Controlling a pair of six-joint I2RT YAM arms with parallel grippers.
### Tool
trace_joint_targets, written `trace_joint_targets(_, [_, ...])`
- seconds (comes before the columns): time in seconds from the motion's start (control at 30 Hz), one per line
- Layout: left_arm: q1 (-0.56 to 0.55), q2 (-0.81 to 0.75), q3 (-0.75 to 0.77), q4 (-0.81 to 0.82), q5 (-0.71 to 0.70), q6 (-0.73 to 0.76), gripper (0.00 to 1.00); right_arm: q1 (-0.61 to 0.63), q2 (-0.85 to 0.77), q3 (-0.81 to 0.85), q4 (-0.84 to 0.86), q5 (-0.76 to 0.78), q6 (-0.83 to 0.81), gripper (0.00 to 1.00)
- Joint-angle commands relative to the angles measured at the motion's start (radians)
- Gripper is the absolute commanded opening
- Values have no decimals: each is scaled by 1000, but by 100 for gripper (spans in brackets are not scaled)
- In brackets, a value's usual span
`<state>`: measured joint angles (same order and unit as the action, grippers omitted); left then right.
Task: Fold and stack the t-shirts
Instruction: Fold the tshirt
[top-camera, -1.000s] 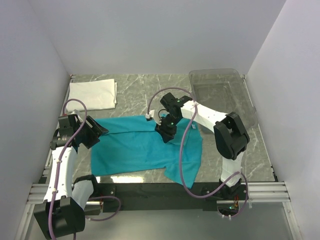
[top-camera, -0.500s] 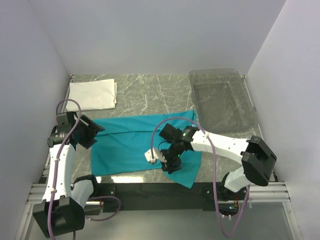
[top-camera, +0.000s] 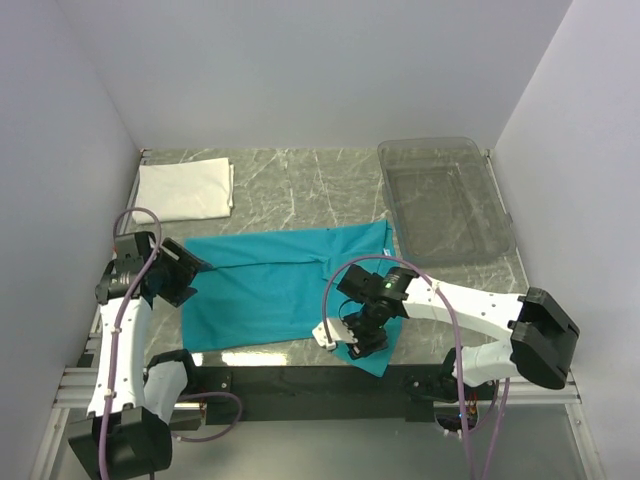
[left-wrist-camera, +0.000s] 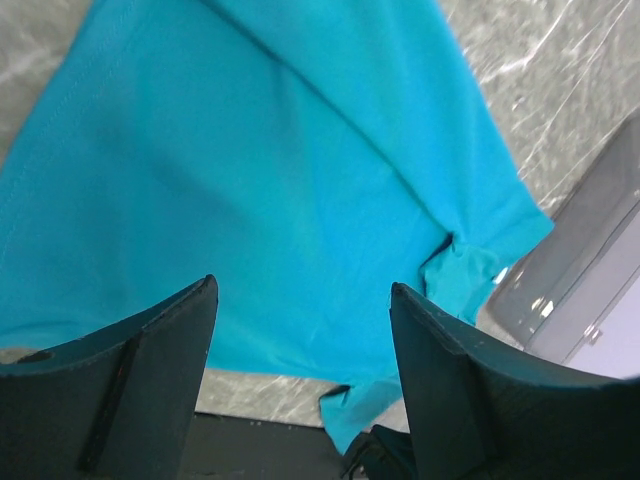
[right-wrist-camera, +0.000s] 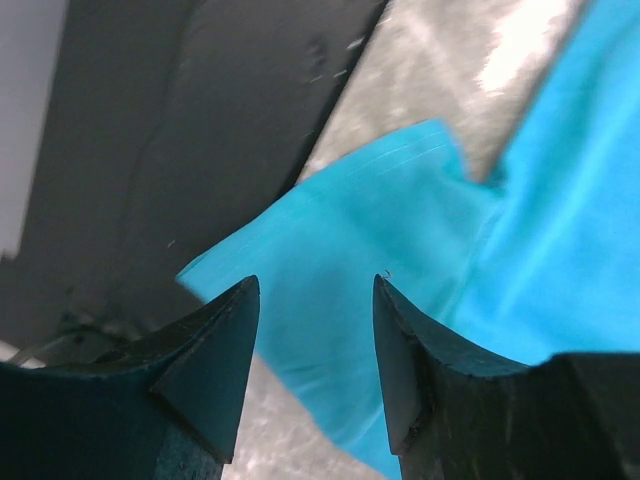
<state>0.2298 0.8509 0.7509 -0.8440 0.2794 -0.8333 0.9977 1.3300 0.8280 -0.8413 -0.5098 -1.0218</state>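
Note:
The teal-blue t-shirt lies spread on the marble table, partly folded, one sleeve hanging over the near edge. It also fills the left wrist view and shows in the right wrist view. The white t-shirt lies folded at the back left. My left gripper is open at the shirt's left edge, holding nothing. My right gripper is open just above the shirt's near-right sleeve, jaws apart with cloth seen between them.
A clear plastic bin stands at the back right; its corner shows in the left wrist view. The black rail runs along the table's near edge. Walls close in on both sides.
My right gripper has moved from the shirt's upper middle down to its near-right sleeve at the table edge. The shirt's right part now lies flatter. The left gripper shifted slightly.

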Motion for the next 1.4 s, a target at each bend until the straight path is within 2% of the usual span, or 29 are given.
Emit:
trace_joint_targets(0.0, [2, -30, -30, -6, 44, -3, 75, -2, -52, -23, -119, -19, -75, 56])
trace_joint_targets(0.3, [0, -13, -51, -18, 29, -27, 73, 19, -54, -89, -70, 39, 0, 54])
trace_joint_targets(0.4, [-4, 7, -33, -33, 14, -24, 73, 30, -40, -64, 28, 47, 109, 53])
trace_joint_targets(0.43, [-6, 16, -19, -39, 0, -23, 73, 28, -34, -34, 112, 63, 203, 53])
trace_joint_targets(0.53, [-7, 33, 22, -52, -37, -18, 72, 45, 17, 70, 244, 79, 349, 52])
trace_joint_targets(0.73, [-6, 39, 168, -124, -195, 13, 71, 131, 202, 265, 456, 108, 483, 52])
trace_joint_targets(0.93, [-7, -24, 111, -135, -217, -16, 72, 186, 337, 362, 534, 37, 548, 52])
trace_joint_targets(1.07, [-6, -58, 59, -148, -223, -91, 71, 249, 434, 404, 642, 94, 626, 54])
trace_joint_targets(1.23, [-7, -39, 103, -256, -347, -197, 68, 305, 596, 595, 666, 143, 756, 54])
trace_joint_targets(1.37, [-7, -41, 134, -349, -423, -256, 67, 335, 711, 689, 682, 195, 789, 56])
